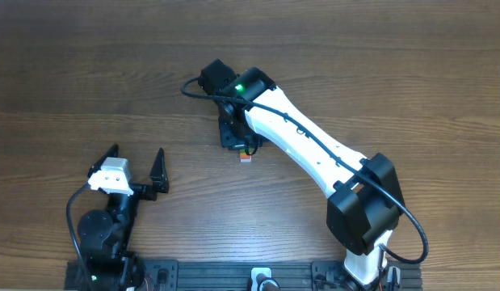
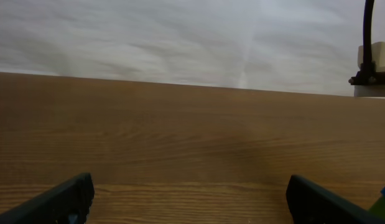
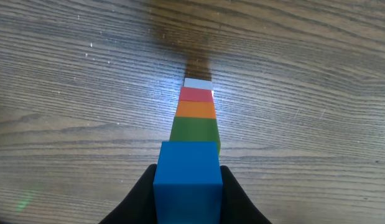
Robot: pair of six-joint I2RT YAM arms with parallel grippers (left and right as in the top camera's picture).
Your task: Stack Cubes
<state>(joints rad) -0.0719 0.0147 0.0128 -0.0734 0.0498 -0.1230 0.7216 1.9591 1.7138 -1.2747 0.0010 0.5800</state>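
Blue cube (image 3: 187, 174) sits over the stack (image 3: 196, 118) on the table (image 1: 395, 81), clenched by the right gripper (image 3: 187, 190). The left gripper (image 1: 137, 152) is spread wide, well apart.

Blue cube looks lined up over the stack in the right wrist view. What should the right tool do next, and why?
Probably open the right tool and release, then lift straight up. The blue cube is held between its fingers, squarely over the green cube that tops the stack. Whether they touch is unclear, so a slight lowering first may be safer.
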